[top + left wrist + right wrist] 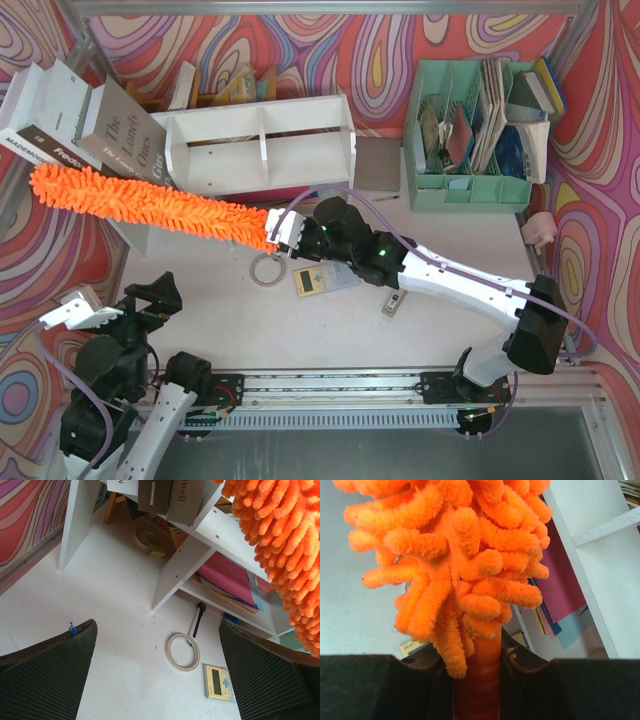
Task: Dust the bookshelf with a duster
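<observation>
The right tool [283, 228] is clamped on the handle of the duster [150, 203], whose long axis runs leftward past the front-left corner of the shelf [260, 145] just beyond it, while the left tool [157, 680] gapes wide and empty.

On the white desk [200, 310] a ring of tape [267, 269] lies flat near a small beige calculator [322, 279], the two apart, and a black pen [198, 618] lies just beside the ring. A mint green organizer [465, 193] stands at the far right, its compartments packed with upright books and papers, with a pink object [541, 229] just beside it. At far left a grey book [122, 128] leans among other books.
</observation>
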